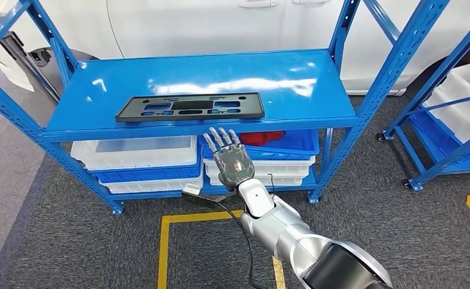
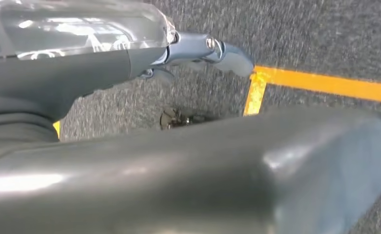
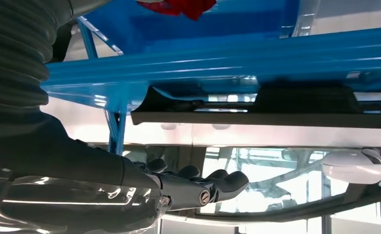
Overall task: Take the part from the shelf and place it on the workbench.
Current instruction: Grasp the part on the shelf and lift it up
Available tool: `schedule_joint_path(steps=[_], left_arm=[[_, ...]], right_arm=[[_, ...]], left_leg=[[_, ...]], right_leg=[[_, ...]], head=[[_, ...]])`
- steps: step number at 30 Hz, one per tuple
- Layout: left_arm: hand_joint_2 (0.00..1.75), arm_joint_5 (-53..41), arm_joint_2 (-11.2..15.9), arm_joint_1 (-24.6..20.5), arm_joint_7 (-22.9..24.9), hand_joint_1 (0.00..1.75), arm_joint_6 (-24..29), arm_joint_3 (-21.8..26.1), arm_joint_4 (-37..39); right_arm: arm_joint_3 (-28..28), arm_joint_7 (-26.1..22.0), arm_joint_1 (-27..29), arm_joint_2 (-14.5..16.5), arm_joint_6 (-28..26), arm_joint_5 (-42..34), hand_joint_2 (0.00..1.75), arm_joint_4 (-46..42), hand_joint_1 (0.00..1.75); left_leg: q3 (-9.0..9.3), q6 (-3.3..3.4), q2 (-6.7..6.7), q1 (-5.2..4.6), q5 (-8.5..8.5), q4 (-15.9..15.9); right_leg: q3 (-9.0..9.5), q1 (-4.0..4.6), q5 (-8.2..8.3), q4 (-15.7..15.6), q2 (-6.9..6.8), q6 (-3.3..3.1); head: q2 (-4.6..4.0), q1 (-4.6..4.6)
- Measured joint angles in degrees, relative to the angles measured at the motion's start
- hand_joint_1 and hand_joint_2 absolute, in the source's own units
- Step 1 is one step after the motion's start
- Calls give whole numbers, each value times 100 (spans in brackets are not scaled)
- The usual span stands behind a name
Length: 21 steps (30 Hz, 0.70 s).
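A flat black plastic part (image 1: pixel 190 107) with cut-out slots lies on the top board of the blue shelf (image 1: pixel 292 90), near its front edge. My right hand (image 1: pixel 231 159) is raised just below and in front of that edge, a little right of the part's middle, fingers straight and apart, holding nothing. In the right wrist view the part (image 3: pixel 276 114) runs as a dark strip across the picture, and the right hand (image 3: pixel 198 187) is apart from it. The left hand (image 2: pixel 198 53) hangs over grey carpet with nothing in it.
White and blue bins (image 1: pixel 137 158) fill the lower shelf, one holding something red (image 1: pixel 262 137). A white car (image 1: pixel 220 24) stands behind the shelf. A second blue rack (image 1: pixel 455 114) is at the right. Yellow tape lines (image 1: pixel 163 241) mark the carpet.
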Motion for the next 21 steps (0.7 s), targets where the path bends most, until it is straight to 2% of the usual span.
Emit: schedule_joint_path(steps=[2, 4, 5, 6, 7, 9, 10, 12, 15, 17, 19, 20, 21], left_arm=[[0, 38, -4, -6, 2, 0, -29, 27, 0], [0, 84, -4, -3, 1, 0, -58, 70, 0], [0, 116, -4, 3, -1, 0, -78, 93, 0], [0, 152, -4, 10, -5, 0, -105, 115, 0], [0, 194, -4, 15, -16, 0, -135, 140, 0], [0, 259, -2, 17, -50, 0, -197, 204, 0], [0, 285, -2, 17, -71, 0, -219, 236, 0], [0, 313, -1, 17, -99, 0, -244, 280, 1], [0, 325, -11, 33, -108, 0, -248, 328, 1], [0, 327, -20, 32, -109, 0, -247, 352, 1], [0, 333, -19, 31, -124, 0, -257, 367, 0], [0, 344, -20, 35, -137, 0, -267, 375, 1], [0, 357, -21, 39, -154, 0, -284, 386, 1]], right_arm=[[-1, 1, -12, 1, 1, 2, 175, 1, 0], [-1, 1, -11, 1, 3, 6, 175, 8, 0], [-1, 1, -4, 0, 4, 9, 175, 14, 0], [-1, 1, 3, -1, 6, 14, 175, 20, 0], [-1, 1, 6, -1, 6, 23, 175, 23, 0], [-1, 1, 1, 1, 7, 46, 175, 23, 0], [-1, 1, -5, 1, 7, 58, 175, 22, 0], [-1, 1, -11, 2, 8, 76, 175, 22, 0], [-2, 1, -15, 2, 9, 86, 175, 21, 0], [-3, 1, -28, 2, 9, 87, 175, 21, 0], [-3, -1, -18, -1, 9, 87, 175, 25, 0], [-3, -2, -3, -3, 9, 87, 175, 29, 0], [-4, -7, 10, -6, 9, 87, 175, 33, 0]], left_leg=[[-186, -11, 5, 4, -260, 424], [-528, 6, 6, -12, -593, 1166], [-656, 18, 6, -21, -666, 1435], [-702, 37, 6, -32, -641, 1524], [-637, 68, 6, -45, -509, 1384], [-300, 169, 6, -89, -149, 687], [-141, 214, 5, -115, -34, 347], [-7, 263, 2, -158, 9, 42], [17, 306, 8, -139, 53, -43], [39, 346, 20, -107, 91, -100], [35, 359, 23, -111, 97, -105], [33, 359, 23, -110, 97, -103], [32, 357, 22, -108, 95, -99]], right_leg=[[18, -1, 15, -27, -8, -70], [19, 38, 10, -28, -14, -116], [21, 62, 8, -28, -14, -131], [24, 86, 5, -27, -11, -141], [31, 108, 2, -26, -7, -147], [48, 140, -2, -24, 1, -147], [44, 155, -5, -17, 3, -139], [20, 163, 3, -12, 1, -99], [-3, 156, -32, 26, -3, -5], [-167, 143, -279, 404, -8, 61], [-512, 107, -629, 1145, -13, 108], [-656, 88, -720, 1444, -14, 125], [-719, 70, -704, 1566, -16, 139]], head=[[-1, 0], [-1, 1], [0, 1], [0, 1], [0, 1], [-1, 1], [-1, 1], [0, 0], [0, -1], [0, 1], [-1, 1], [-1, 1], [-1, 1]])
